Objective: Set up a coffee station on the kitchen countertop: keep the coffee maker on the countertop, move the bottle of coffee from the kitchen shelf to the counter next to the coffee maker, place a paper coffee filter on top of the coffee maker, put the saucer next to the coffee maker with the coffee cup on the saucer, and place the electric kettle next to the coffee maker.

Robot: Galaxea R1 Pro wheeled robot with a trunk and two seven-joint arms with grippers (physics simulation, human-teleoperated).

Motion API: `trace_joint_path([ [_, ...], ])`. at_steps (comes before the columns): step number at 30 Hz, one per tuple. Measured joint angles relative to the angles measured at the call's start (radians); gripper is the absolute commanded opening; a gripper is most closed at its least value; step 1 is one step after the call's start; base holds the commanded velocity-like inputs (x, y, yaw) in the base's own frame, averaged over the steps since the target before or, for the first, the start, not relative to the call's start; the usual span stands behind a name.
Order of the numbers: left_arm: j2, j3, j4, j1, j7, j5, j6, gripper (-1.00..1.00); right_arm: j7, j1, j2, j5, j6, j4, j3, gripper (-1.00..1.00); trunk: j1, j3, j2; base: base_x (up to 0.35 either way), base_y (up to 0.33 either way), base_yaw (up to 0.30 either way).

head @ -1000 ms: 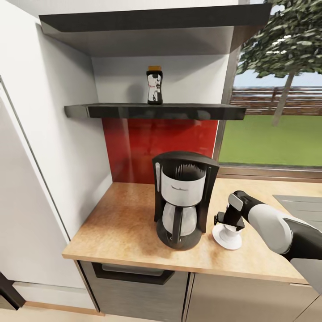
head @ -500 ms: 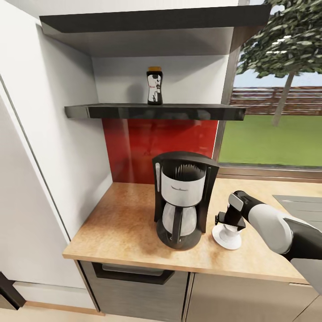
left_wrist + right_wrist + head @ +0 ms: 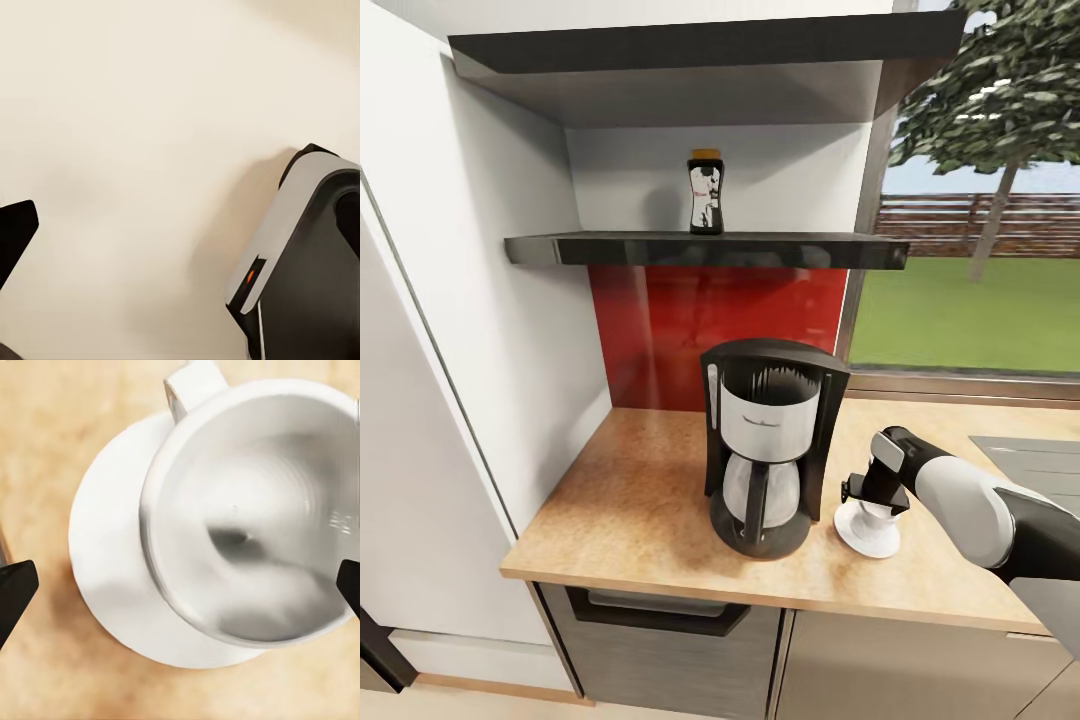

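Note:
The black and white coffee maker [image 3: 768,450] stands on the tan kitchen countertop [image 3: 630,500]. Just to its right, the white coffee cup [image 3: 871,516] sits on the white saucer [image 3: 868,540]. My right gripper [image 3: 871,497] hovers right above the cup. In the right wrist view the coffee cup [image 3: 247,532] rests off-centre on the saucer [image 3: 105,562], between the wide-apart fingertips [image 3: 15,589] of the open right gripper [image 3: 180,592]. The bottle of coffee [image 3: 705,192] stands on the black kitchen shelf [image 3: 710,247]. The left wrist view shows one dark fingertip [image 3: 13,236] over a plain beige surface.
A tall white cabinet [image 3: 470,330] walls the counter's left end, and a red backsplash [image 3: 660,330] lies behind the coffee maker. A grey sink [image 3: 1040,455] is set into the counter at the right, below a window. A white and black robot part [image 3: 300,255] fills one side of the left wrist view.

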State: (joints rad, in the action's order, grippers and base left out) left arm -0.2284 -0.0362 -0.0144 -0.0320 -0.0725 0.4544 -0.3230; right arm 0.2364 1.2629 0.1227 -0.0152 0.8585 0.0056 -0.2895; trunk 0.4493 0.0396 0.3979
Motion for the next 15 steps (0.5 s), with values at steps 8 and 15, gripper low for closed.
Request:
trace_joint_path([
  [8, 0.0, 0.0, 0.0, 0.0, 0.0, 0.0, 0.0, 1.0, 0.002, 0.0, 0.003, 0.0, -0.017, 0.0, 0.0, 1.0, 0.0, 0.0, 0.0, 0.0, 0.0, 0.0],
  [15, 0.0, 0.0, 0.0, 0.0, -0.001, 0.0, 0.0, 1.0, 0.007, 0.0, 0.002, 0.0, -0.02, 0.0, 0.0, 1.0, 0.0, 0.0, 0.0, 0.0, 0.0, 0.0],
])
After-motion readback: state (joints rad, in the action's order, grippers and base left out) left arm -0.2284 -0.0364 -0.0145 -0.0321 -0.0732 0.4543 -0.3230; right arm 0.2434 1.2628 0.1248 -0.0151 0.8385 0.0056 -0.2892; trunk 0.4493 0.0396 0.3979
